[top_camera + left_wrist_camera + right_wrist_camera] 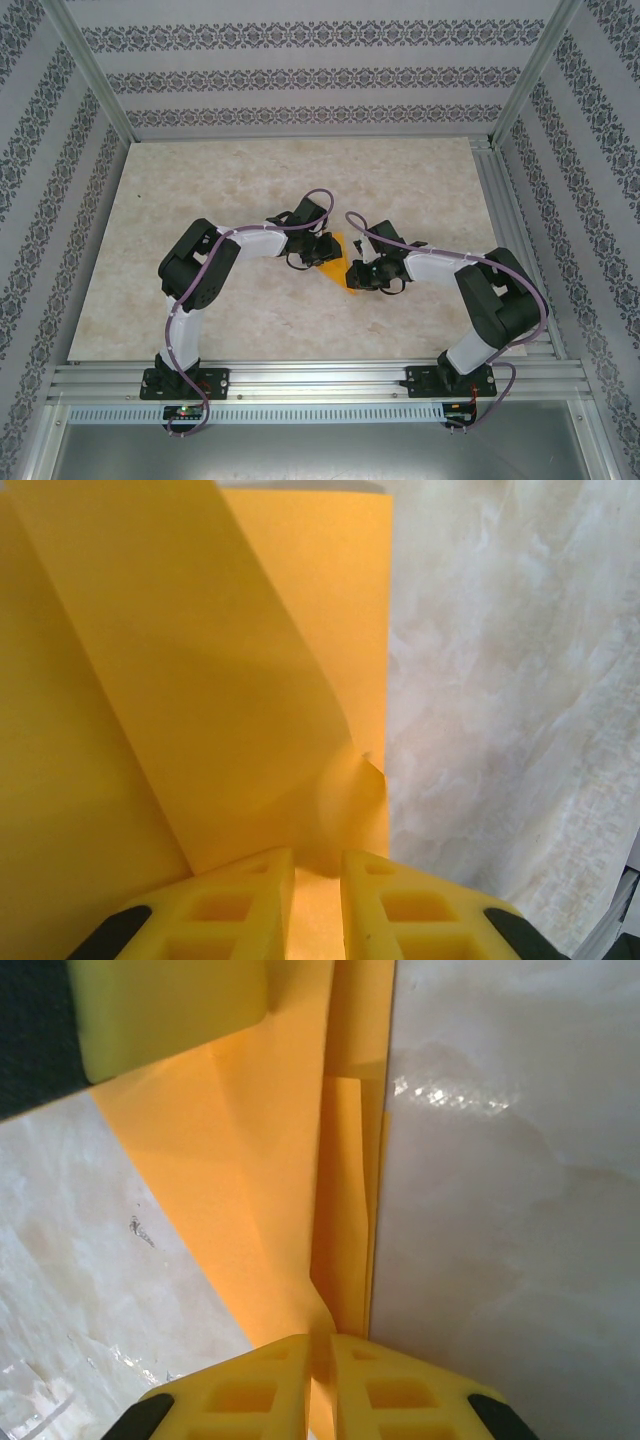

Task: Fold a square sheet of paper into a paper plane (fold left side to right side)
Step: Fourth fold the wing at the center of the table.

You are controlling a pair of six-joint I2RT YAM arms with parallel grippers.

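Note:
The orange-yellow sheet of paper [338, 268] lies partly folded on the middle of the table, between my two grippers. My left gripper [322, 248] comes at it from the left and my right gripper [360, 273] from the right. In the left wrist view the left gripper [318, 865] has the paper [250, 680] between its yellow fingers, and a large flap stands up from them. In the right wrist view the right gripper [322, 1345] pinches a creased ridge of the paper [270, 1180]. A yellow finger [170, 1010] of the left gripper rests over the sheet's far end.
The marble-patterned tabletop [300, 180] lies bare around the paper. Patterned walls with an aluminium frame [510, 90] enclose the back and both sides. The arm bases sit on a rail [320, 380] at the near edge.

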